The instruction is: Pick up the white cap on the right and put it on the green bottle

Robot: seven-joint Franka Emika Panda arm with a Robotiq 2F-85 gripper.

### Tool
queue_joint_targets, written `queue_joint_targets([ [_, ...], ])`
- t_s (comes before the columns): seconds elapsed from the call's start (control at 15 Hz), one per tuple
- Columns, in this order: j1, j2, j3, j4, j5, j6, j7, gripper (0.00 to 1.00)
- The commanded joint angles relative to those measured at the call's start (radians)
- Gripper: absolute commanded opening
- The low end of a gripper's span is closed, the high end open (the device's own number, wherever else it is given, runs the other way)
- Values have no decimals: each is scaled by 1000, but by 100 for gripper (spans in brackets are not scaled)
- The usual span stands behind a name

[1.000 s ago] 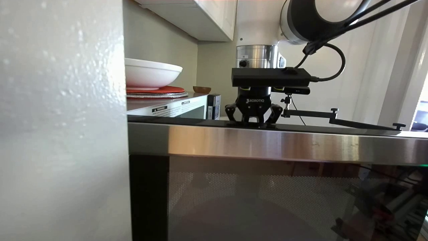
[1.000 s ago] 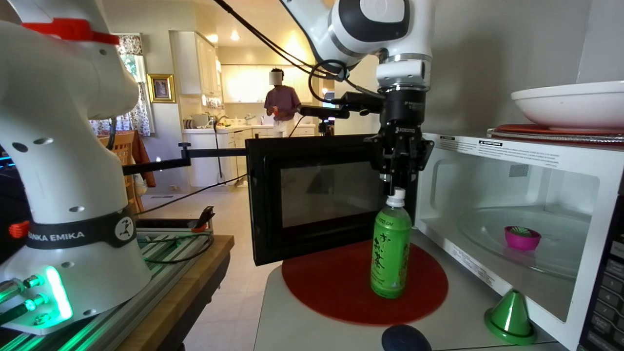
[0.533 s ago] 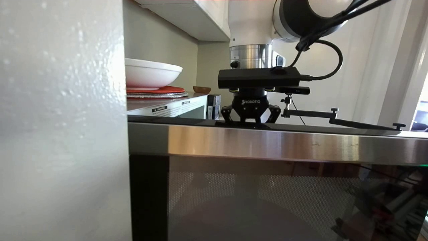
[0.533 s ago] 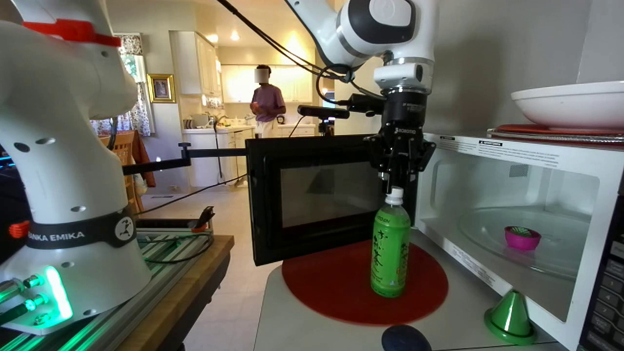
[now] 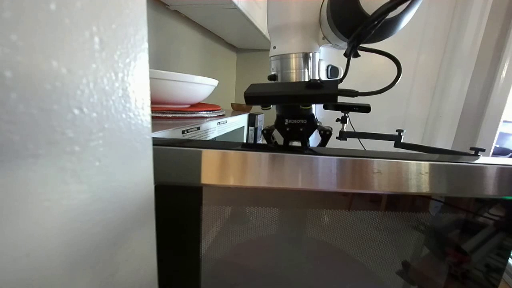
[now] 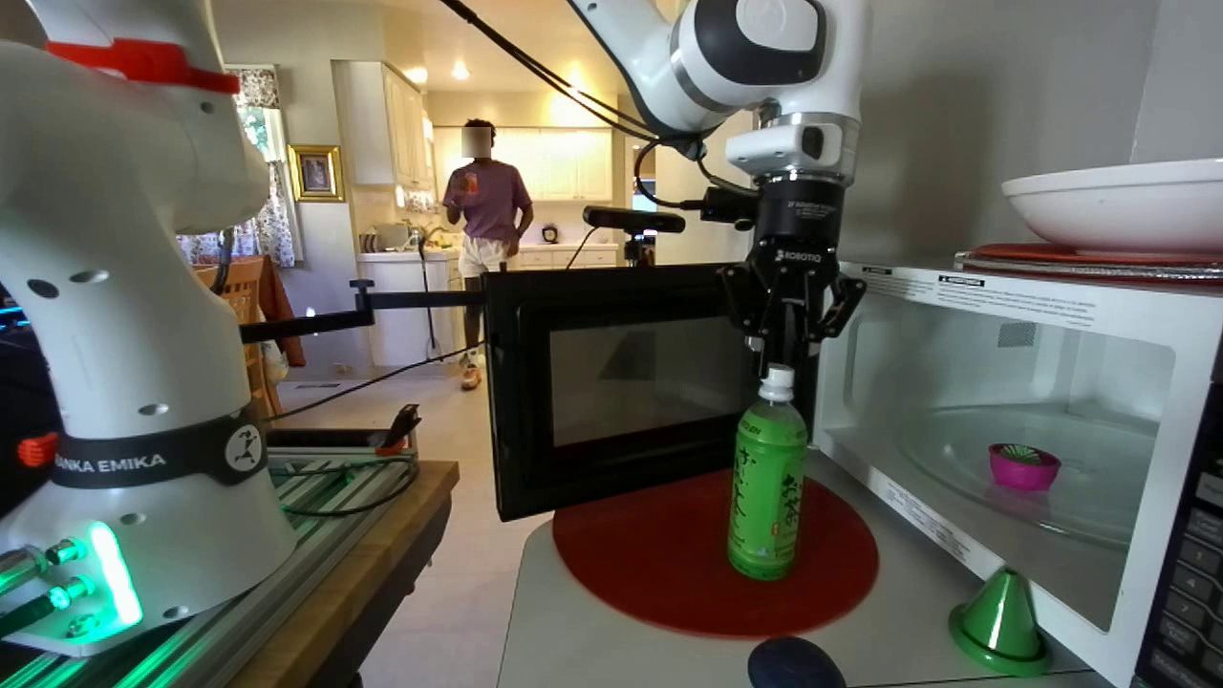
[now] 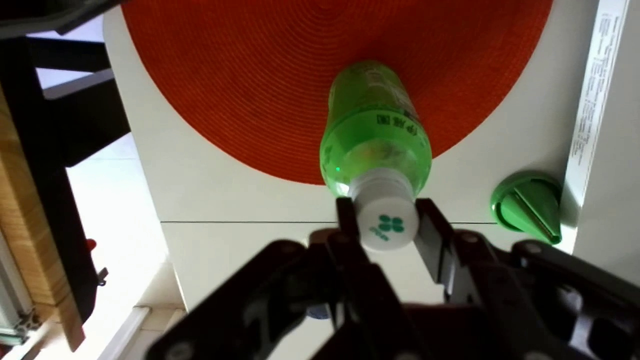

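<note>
The green bottle [image 6: 767, 497] stands upright on a round red mat [image 6: 631, 554] in an exterior view. The white cap [image 6: 778, 378] sits on the bottle's neck. My gripper [image 6: 778, 361] points down from above at the cap. In the wrist view, my two fingertips [image 7: 386, 212] press on opposite sides of the cap [image 7: 389, 232], which shows a green clover print. The bottle [image 7: 375, 130] leans away below it in that view. In an exterior view, the fingertips and bottle are hidden behind the microwave door [image 5: 336, 170].
An open microwave [image 6: 994, 516] with a pink cup [image 6: 1023, 467] inside stands beside the bottle. Its door [image 6: 631, 382] stands behind the bottle. A green cone [image 6: 1000, 626] and a dark blue object [image 6: 793, 664] lie at the front. A white bowl [image 6: 1118, 205] sits on top.
My gripper and wrist have turned about the vertical axis, and the bottle's label has turned with them. The gripper shifted slightly left in an exterior view. The person in the background came closer.
</note>
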Motion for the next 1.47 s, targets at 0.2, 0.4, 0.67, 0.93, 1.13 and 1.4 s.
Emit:
queue_joint_targets([
  [0.2, 12, 40, -4, 13, 75, -9, 96, 8],
  [0.4, 12, 0, -6, 4, 57, -6, 71, 8],
  [0.67, 10, -14, -4, -7, 63, 18, 35, 72],
  [0.93, 3, -62, 12, -25, 118, 17, -97, 99],
  [1.13, 0, -154, 28, -57, 194, 27, -285, 100],
  [1.4, -13, -308, 8, -100, 287, 3, -551, 100],
])
